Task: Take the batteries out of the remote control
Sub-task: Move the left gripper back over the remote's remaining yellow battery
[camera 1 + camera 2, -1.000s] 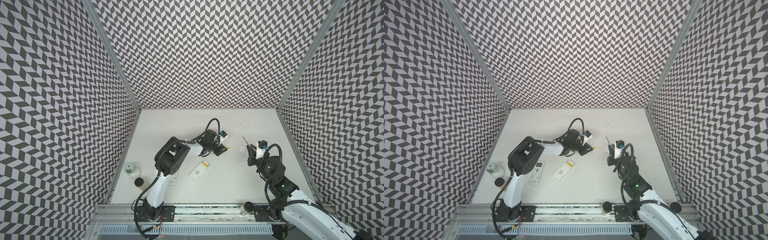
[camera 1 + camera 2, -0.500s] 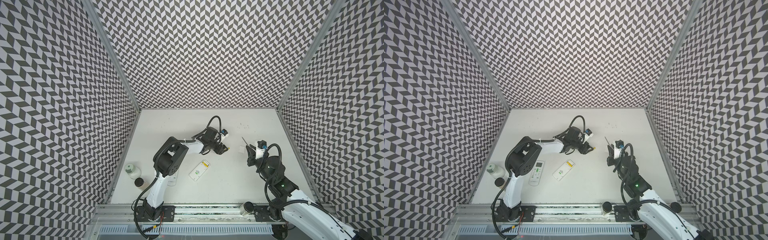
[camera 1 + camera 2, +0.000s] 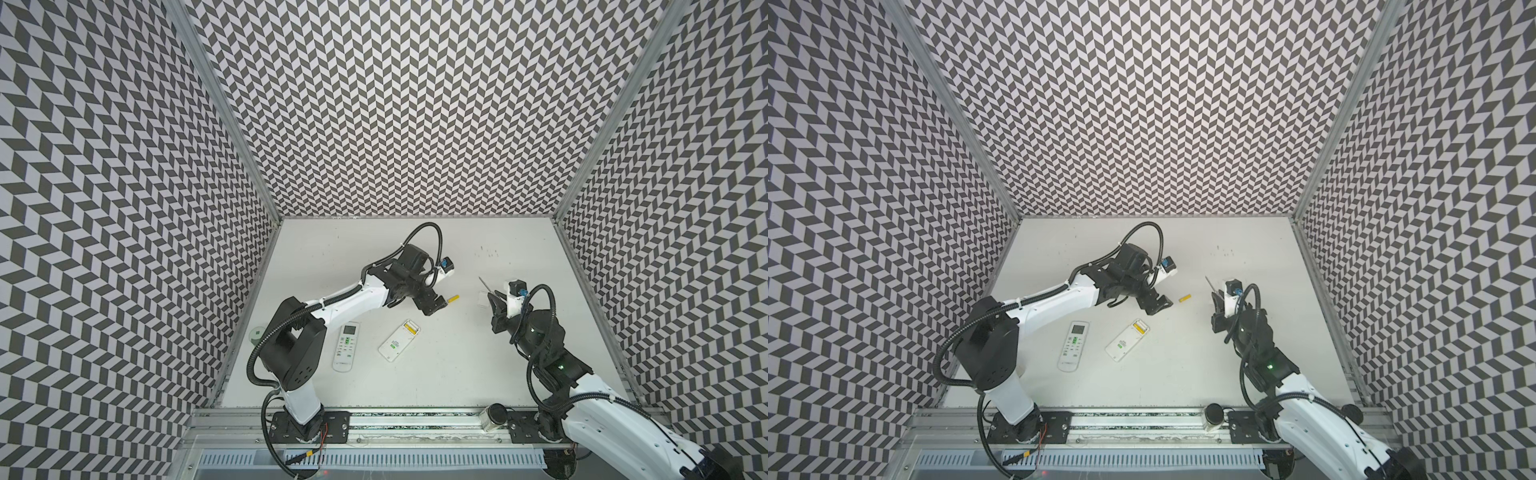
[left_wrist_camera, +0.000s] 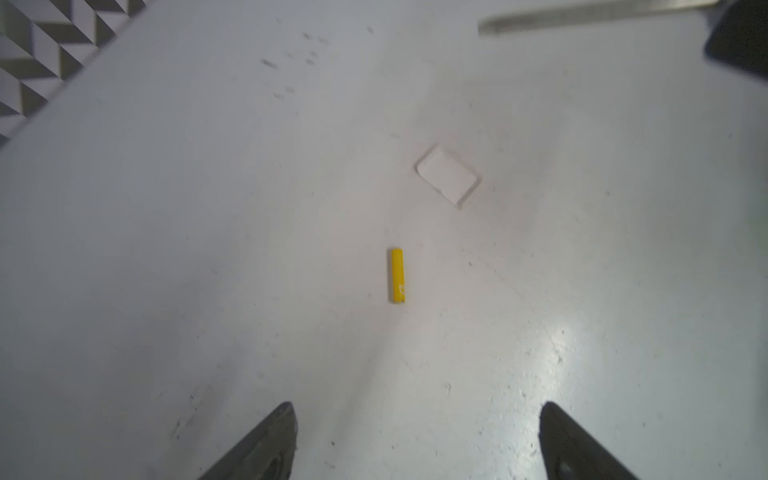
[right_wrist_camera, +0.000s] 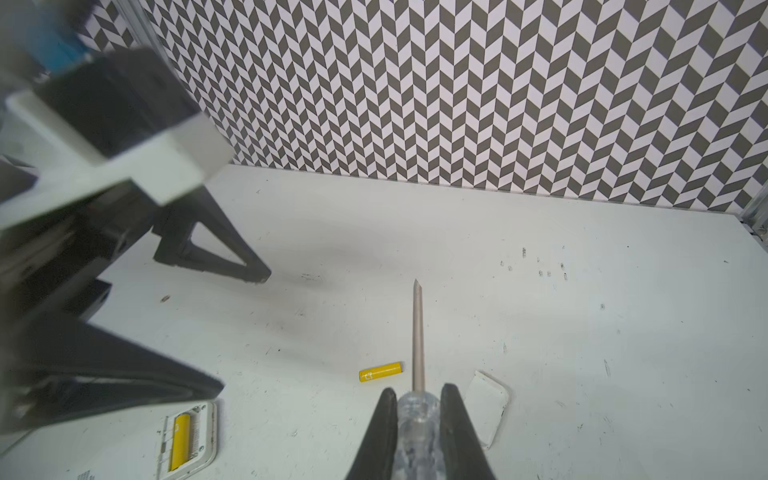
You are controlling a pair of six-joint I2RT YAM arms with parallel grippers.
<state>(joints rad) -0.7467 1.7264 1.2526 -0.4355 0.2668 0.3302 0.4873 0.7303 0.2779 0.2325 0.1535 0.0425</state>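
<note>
I find the left gripper (image 4: 416, 405) wide, empty, near one battery (image 4: 397, 275) loose on the table (image 4: 166, 208), apparently set clear of the remote (image 3: 399, 345), where a second battery (image 5: 181, 442) sits; the right gripper (image 5: 419, 390) clamps the screwdriver (image 5: 417, 332), likely for prying.

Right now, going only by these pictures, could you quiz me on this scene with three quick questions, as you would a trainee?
1. True or false: the left gripper is shut on the loose yellow battery.
2. What does the right gripper hold? A) a spoon B) the screwdriver C) a pair of scissors
3. How many yellow batteries can be seen inside the open remote?

Key
1. False: its jaws stand open, and the battery lies alone on the table.
2. B
3. One, the seated battery.
</note>
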